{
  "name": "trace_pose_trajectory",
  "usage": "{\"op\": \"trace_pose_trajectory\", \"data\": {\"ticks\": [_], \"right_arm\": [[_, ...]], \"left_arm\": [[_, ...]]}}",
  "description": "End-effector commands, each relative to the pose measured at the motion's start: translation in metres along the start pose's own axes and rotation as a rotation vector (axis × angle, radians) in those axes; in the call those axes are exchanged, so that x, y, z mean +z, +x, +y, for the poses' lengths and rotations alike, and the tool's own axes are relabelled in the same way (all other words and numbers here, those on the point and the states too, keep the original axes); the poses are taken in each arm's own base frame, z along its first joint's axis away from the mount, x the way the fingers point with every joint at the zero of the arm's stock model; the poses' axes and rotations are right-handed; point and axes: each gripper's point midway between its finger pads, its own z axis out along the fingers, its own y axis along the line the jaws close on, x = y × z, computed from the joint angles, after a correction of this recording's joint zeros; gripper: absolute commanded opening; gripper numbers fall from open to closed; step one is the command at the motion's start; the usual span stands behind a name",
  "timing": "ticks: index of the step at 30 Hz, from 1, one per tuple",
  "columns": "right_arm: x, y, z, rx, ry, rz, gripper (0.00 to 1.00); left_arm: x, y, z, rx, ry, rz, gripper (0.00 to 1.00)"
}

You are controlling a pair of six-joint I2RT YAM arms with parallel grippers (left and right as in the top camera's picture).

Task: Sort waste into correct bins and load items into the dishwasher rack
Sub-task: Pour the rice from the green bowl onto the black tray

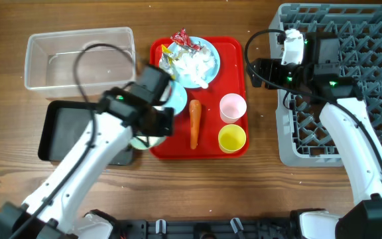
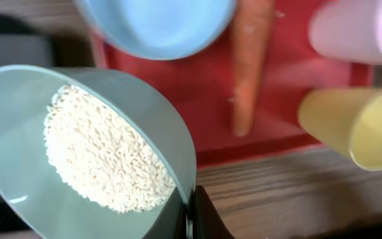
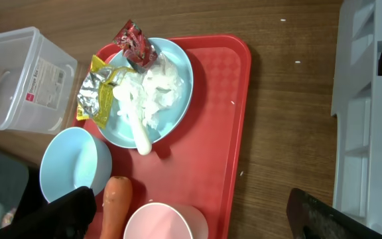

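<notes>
One rice bowl [image 2: 15, 129] is pinched at its rim by the left claw [image 2: 191, 216]. It is at the near left corner of the red tray [image 1: 207, 143], just beside the black tray [image 1: 58, 126]. White rice [image 2: 105, 159] is heaped inside it. It is held in the air, resting on nothing.

The empty bowl [image 1: 179, 99] sits on the red tray, left of the carrot [image 1: 194, 123]. The pink cup [image 1: 233, 106] and yellow cup [image 1: 231, 138] stand right of the carrot.

On the plate [image 3: 108, 129] at the far end of the tray lie the wrappers [image 3: 134, 40], tissue [image 3: 161, 86] and spoon [image 3: 134, 126]. The clear tub [image 1: 78, 56] is far left.

The right claw [image 3: 188, 206] hangs wide open, holding nothing, between the red tray and the rack [image 1: 377, 53].
</notes>
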Motion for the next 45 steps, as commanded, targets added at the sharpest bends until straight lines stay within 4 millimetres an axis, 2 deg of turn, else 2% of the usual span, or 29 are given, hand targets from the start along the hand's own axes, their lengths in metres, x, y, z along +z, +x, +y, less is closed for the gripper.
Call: {"op": "trace_pose_trajectory", "data": {"ticks": [1, 2, 3, 4, 6, 9, 11, 13, 15, 21, 29, 31, 34, 38, 42, 45], "right_arm": [[0.001, -0.004, -0.005, 0.006, 0.014, -0.007, 0.95], [0.001, -0.004, -0.005, 0.006, 0.014, -0.007, 0.95], [0.001, -0.004, -0.005, 0.005, 0.014, -0.007, 0.94], [0.001, -0.004, -0.005, 0.006, 0.014, -0.007, 0.95], [0.001, -0.004, -0.005, 0.006, 0.014, -0.007, 0.95], [0.001, -0.004, -0.005, 0.006, 0.014, -0.007, 0.95], [0.001, -0.004, -0.005, 0.006, 0.014, -0.008, 0.95], [0.001, -0.004, -0.005, 0.006, 0.014, -0.008, 0.95], [0.001, -0.005, -0.004, 0.005, 0.013, -0.011, 0.95], [0.001, -0.004, -0.005, 0.005, 0.013, -0.007, 0.95], [0.001, -0.004, -0.004, 0.006, 0.01, -0.006, 0.95], [0.001, -0.001, -0.004, 0.011, 0.011, 0.005, 0.95], [0.001, 0.005, -0.005, 0.019, 0.014, 0.027, 0.95], [0.001, 0.005, -0.005, 0.018, 0.015, 0.029, 0.95], [0.001, 0.007, -0.005, 0.022, 0.016, 0.035, 0.95], [0.001, 0.008, -0.005, 0.023, 0.016, 0.04, 0.95]], "left_arm": [[-0.027, -0.014, 0.048, -0.207, -0.044, -0.069, 0.04], [-0.029, -0.016, 0.062, -0.252, -0.056, -0.072, 0.04], [-0.033, -0.017, 0.087, -0.322, -0.069, -0.072, 0.04], [-0.035, -0.019, 0.102, -0.354, -0.04, -0.074, 0.04], [-0.035, -0.02, 0.123, -0.391, 0.071, -0.079, 0.04], [-0.036, -0.014, 0.145, -0.434, 0.31, -0.126, 0.04], [-0.046, -0.011, 0.158, -0.451, 0.483, -0.225, 0.04], [-0.054, -0.01, 0.168, -0.474, 0.57, -0.304, 0.04], [-0.054, -0.006, 0.177, -0.509, 0.574, -0.323, 0.04], [-0.056, -0.011, 0.174, -0.477, 0.617, -0.368, 0.04], [-0.055, -0.008, 0.168, -0.495, 0.655, -0.353, 0.04], [-0.062, -0.011, 0.162, -0.469, 0.703, -0.382, 0.04], [-0.084, -0.022, 0.147, -0.432, 0.85, -0.46, 0.04], [-0.102, -0.029, 0.138, -0.417, 0.962, -0.518, 0.04], [-0.104, -0.028, 0.148, -0.45, 0.954, -0.538, 0.04], [-0.103, -0.026, 0.171, -0.521, 0.938, -0.574, 0.04]]}}
